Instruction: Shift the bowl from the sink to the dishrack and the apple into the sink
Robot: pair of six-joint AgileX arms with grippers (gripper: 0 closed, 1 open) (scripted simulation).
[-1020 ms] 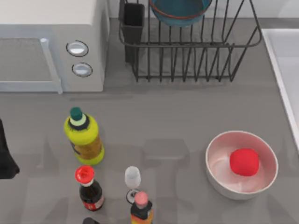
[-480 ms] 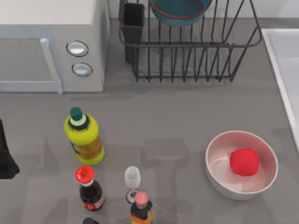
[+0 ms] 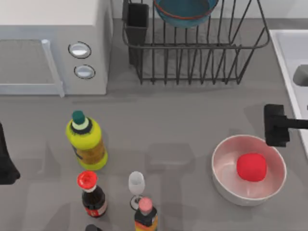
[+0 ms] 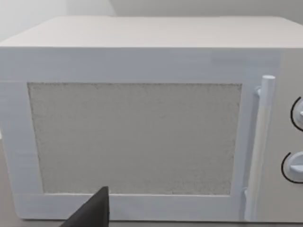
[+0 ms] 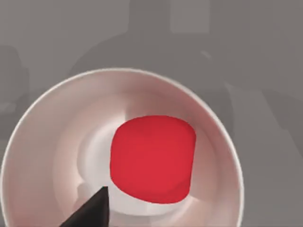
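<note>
Red apple (image 3: pixel 251 167) sitting in white bowl (image 3: pixel 226 180), front right, sink (image 3: pixel 288 57) just right of it.
Right gripper (image 3: pixel 276 125) hovering at bowl's far rim, finger spread impossible to tell; best to centre over apple, drop straight, avoid clipping rim.

The top view looks down at a slant on my table (image 3: pixel 183 115), from the microwave (image 3: pixel 53 29) and dishrack (image 3: pixel 192 53) at the far edge to the bottles nearest me. My left wrist camera faces the microwave (image 4: pixel 142 118) door head-on and close, from a little above. My right wrist camera points down from just above the white bowl (image 5: pixel 42 142) holding the apple (image 5: pixel 152 158); the top view shares that white bowl (image 3: pixel 226 183) and apple (image 3: pixel 251 167), at its right.
</note>
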